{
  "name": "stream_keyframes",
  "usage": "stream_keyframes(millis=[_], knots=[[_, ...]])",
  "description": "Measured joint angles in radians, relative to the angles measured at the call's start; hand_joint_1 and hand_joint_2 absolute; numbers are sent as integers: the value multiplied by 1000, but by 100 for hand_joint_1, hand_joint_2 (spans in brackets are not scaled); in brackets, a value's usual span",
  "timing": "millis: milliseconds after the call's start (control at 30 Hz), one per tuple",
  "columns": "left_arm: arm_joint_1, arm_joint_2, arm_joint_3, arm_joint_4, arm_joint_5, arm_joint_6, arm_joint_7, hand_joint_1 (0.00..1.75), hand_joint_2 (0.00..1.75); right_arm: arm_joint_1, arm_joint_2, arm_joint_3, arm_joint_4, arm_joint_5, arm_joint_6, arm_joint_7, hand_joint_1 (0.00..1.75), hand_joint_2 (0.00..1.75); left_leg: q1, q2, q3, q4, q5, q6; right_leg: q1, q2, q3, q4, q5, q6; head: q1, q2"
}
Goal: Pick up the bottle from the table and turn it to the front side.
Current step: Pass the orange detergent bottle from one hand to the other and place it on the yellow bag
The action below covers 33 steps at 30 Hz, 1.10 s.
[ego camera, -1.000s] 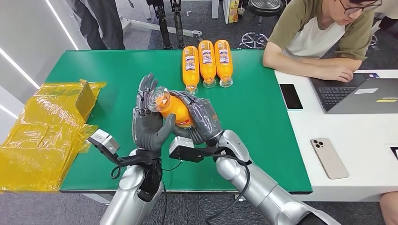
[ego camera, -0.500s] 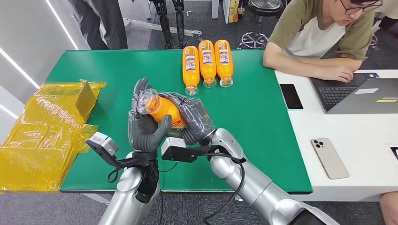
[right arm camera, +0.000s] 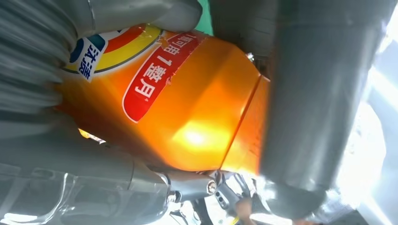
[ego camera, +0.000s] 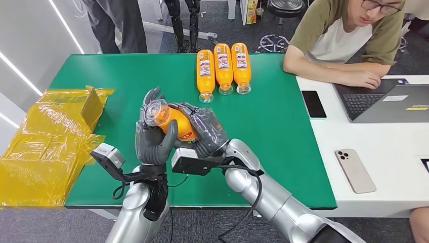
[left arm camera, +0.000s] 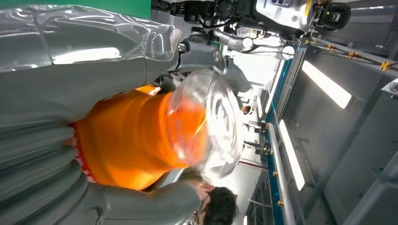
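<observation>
An orange bottle point(ego camera: 174, 123) is lifted above the near part of the green table point(ego camera: 126, 76), lying tilted with its clear base point(ego camera: 154, 109) toward me. My left hand point(ego camera: 151, 135) grips it near the base, and my right hand point(ego camera: 206, 130) wraps its label end. In the left wrist view the bottle point(left arm camera: 155, 136) sits between the grey thumb and fingers point(left arm camera: 94, 61). In the right wrist view its red and yellow label point(right arm camera: 155, 70) shows, with a dark finger point(right arm camera: 309, 98) across the bottle.
Three more orange bottles point(ego camera: 223, 68) lie side by side at the table's far edge. Crumpled yellow wrapping point(ego camera: 45, 142) covers the left end. A person point(ego camera: 349, 40) sits at the white desk on the right with a laptop point(ego camera: 392, 101) and two phones point(ego camera: 313, 104).
Both hands and the bottle have shifted a little to the left and toward me. The grip of both hands is unchanged.
</observation>
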Motion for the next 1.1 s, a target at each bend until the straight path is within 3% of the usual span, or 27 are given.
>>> stream_keyframes(millis=[633, 767, 800, 1100], knots=[[4, 0, 15, -12, -1, -1, -6, 175, 175, 11, -9, 11, -14, 5, 24, 27, 174, 175, 0, 0, 0, 0, 0, 0, 0, 0, 0, 0, 0, 0, 0, 0], [4, 0, 15, -14, 0, -1, -6, 175, 175, 11, -11, 11, -19, 6, 24, 35, 7, 175, 0, 0, 0, 0, 0, 0, 0, 0, 0, 0, 0, 0, 0, 0], [5, 0, 15, -14, 0, -1, -6, 175, 175, 11, -11, 11, -19, 8, 18, 40, 0, 175, 0, 0, 0, 0, 0, 0, 0, 0, 0, 0, 0, 0, 0, 0], [5, 0, 15, -16, 3, 1, -6, 175, 175, 19, -11, 10, -15, 1, -83, 75, 0, 175, 0, 0, 0, 0, 0, 0, 0, 0, 0, 0, 0, 0, 0, 0]])
